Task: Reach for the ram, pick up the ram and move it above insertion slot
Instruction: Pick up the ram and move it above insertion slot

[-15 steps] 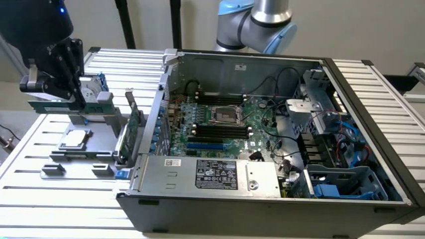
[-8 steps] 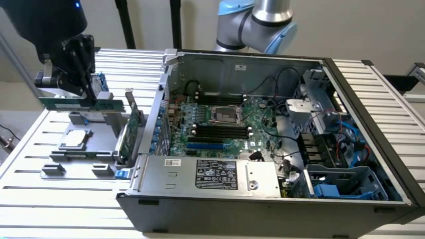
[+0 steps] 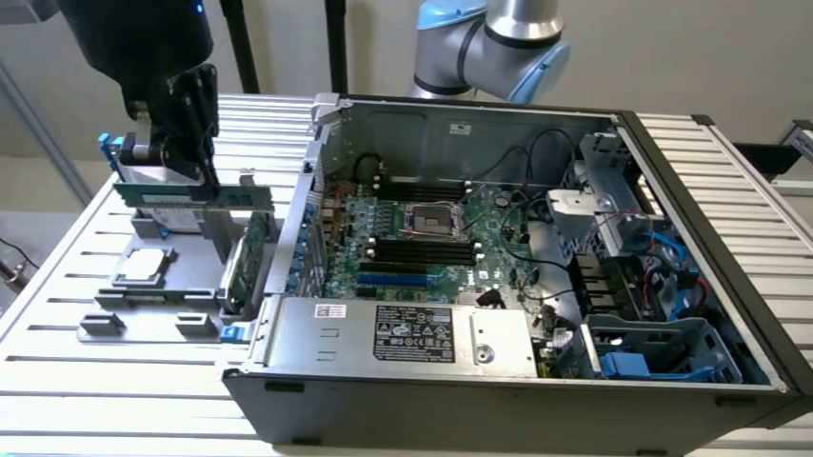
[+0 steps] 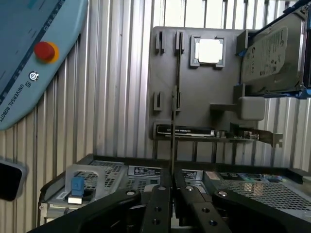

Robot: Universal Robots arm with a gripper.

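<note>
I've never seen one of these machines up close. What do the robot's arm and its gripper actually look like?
The arm is built from rounded silver-grey metal tubes joined by light blue caps. The gripper at its end is matte black, hanging from a bulky black housing with a small blue light. In the wrist view its fingers are flat black bars with small round screws, backed by angled black links.

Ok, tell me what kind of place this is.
Probably a robotics lab bench set up for computer assembly: an open PC case with its motherboard exposed, a parts fixture holding components on a slatted aluminium table, and a teach pendant.
</note>
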